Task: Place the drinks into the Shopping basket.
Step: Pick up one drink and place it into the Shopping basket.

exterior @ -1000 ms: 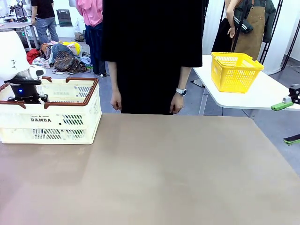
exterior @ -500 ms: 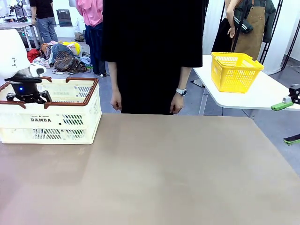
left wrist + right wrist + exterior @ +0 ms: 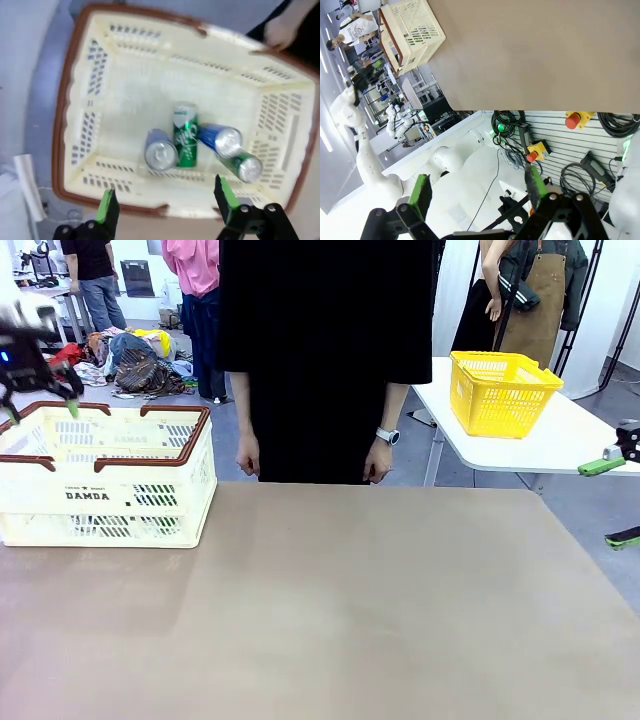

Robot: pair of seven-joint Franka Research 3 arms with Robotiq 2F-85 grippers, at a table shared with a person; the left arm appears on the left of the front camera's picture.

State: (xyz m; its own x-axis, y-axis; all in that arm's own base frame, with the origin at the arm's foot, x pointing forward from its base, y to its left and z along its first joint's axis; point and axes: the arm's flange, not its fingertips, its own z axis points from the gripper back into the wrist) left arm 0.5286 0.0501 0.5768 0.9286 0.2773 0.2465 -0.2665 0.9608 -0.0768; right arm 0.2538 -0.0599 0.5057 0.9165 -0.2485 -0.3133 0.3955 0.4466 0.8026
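Observation:
The cream Shopping basket (image 3: 60,512) with a brown rim stands at the table's far left. In the left wrist view, several drinks lie on the floor of the Shopping basket (image 3: 64,125): a green can (image 3: 185,136) in the middle, a blue can (image 3: 161,153) to its left, another blue can (image 3: 220,140) and a green one (image 3: 244,168) to its right. My left gripper (image 3: 40,405) hovers above the basket's back left corner. Seen from its own wrist, the left gripper (image 3: 166,202) is open and holds nothing. My right gripper (image 3: 612,502) is open at the table's right edge, far from the basket.
A person in black stands at the table's far side, hands (image 3: 378,460) hanging down. A yellow basket (image 3: 500,392) sits on a white side table (image 3: 560,445) at the back right. The brown tabletop (image 3: 350,610) stretches bare between basket and right gripper (image 3: 477,192).
The left gripper was down inside the basket; it opened, then rose up and to the left out of it. The right gripper has not moved.

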